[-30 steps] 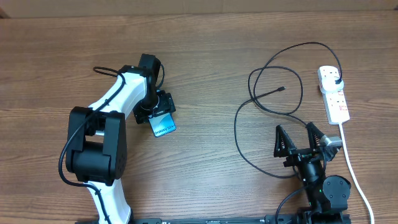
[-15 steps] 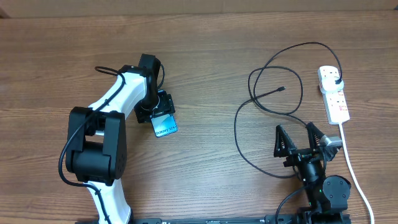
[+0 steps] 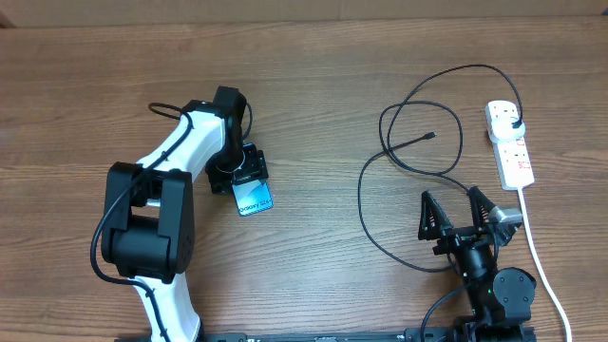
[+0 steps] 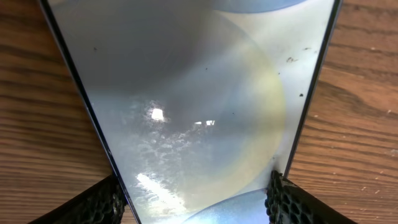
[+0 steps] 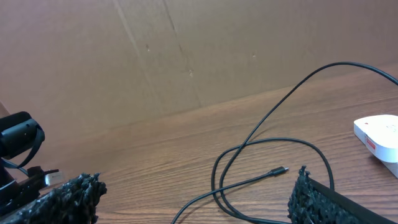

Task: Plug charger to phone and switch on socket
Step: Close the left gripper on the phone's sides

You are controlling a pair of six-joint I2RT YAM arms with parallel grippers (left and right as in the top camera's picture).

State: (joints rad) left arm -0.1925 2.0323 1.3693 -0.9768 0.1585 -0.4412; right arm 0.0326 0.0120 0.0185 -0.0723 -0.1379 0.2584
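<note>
The phone (image 3: 255, 199) lies left of centre, its blue-teal screen up with "Galaxy" text showing. My left gripper (image 3: 248, 182) is shut on it. In the left wrist view the screen (image 4: 193, 93) fills the frame, and both black pads (image 4: 283, 199) press its long edges. The charger (image 3: 382, 122) loops over the right half of the table. Its connector tip (image 3: 432, 136) lies loose, and its black plug (image 3: 514, 124) sits in the socket (image 3: 515, 157), a white strip at far right. My right gripper (image 3: 454, 215) stands open near the front, empty, with the connector tip (image 5: 280, 170) ahead between its fingers.
The socket's white cord (image 3: 538, 249) runs down the right edge toward the front. A brown cardboard wall (image 5: 155, 56) backs the table. The left arm's white and black body (image 3: 152, 223) covers the front left. A corner of the socket (image 5: 380, 134) shows in the right wrist view.
My left gripper has slid a little toward the front, and the phone has moved with it. The right arm and the cable have not moved.
</note>
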